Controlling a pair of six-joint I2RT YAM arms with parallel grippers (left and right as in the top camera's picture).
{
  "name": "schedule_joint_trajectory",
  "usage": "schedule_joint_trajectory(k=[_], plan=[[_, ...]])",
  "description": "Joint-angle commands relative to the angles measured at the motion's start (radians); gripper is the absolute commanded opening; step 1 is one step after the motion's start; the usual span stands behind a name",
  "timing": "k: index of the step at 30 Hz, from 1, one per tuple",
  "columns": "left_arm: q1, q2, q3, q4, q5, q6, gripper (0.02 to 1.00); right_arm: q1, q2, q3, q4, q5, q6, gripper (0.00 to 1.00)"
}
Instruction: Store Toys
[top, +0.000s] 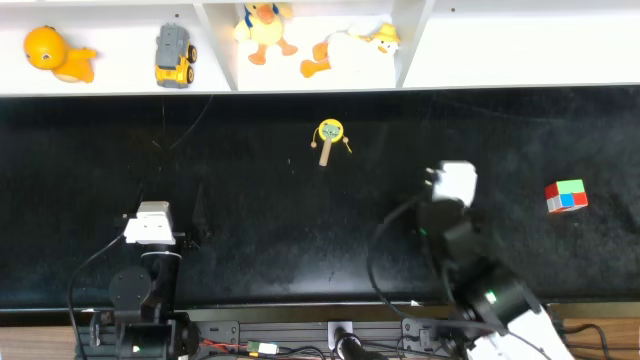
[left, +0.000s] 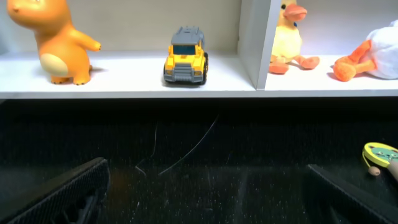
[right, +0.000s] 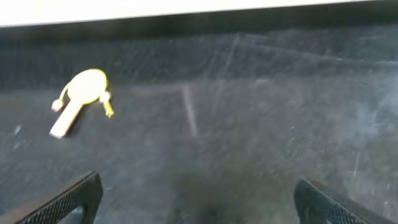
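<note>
This looks like a robot lab made up as a toy corner. A left arm (top: 148, 285) and a right arm (top: 482, 280) stand at the edge of a black table (top: 300, 235). Wires (top: 262, 347) run along that edge. A white shelf (top: 120, 82) at the back holds a toy truck (top: 174, 55) and a soft duck (top: 264, 28).

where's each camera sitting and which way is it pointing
Top: fixed overhead, looks down on table and shelf; left arm and right arm show at the bottom.
Left wrist: low over table, faces shelf and truck; its open fingers show.
Right wrist: angled down at table; its open fingers show.
Shared: the rattle, in all three.
</note>
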Motion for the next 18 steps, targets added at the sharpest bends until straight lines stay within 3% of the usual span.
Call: schedule_joint_trajectory(k=[1, 12, 14, 18], plan=[[-0.005, -0.012, -0.001, -0.005, -0.008, -0.01, 0.998, 0.092, 0.219, 0.169, -0.105, -0.004, 0.139, 0.996], [-0.005, -0.012, -0.001, -0.005, -0.008, -0.01, 0.998, 0.209, 0.686, 0.526, -0.134, -0.048, 0.145, 0.996], [-0.005, -0.012, -0.001, -0.005, -0.008, -0.01, 0.998, 0.215, 0.747, 0.563, -0.132, -0.089, 0.147, 0.996], [-0.005, -0.012, -0.001, -0.005, -0.008, -0.01, 0.998, 0.216, 0.859, 0.624, -0.133, -0.113, 0.262, 0.998]])
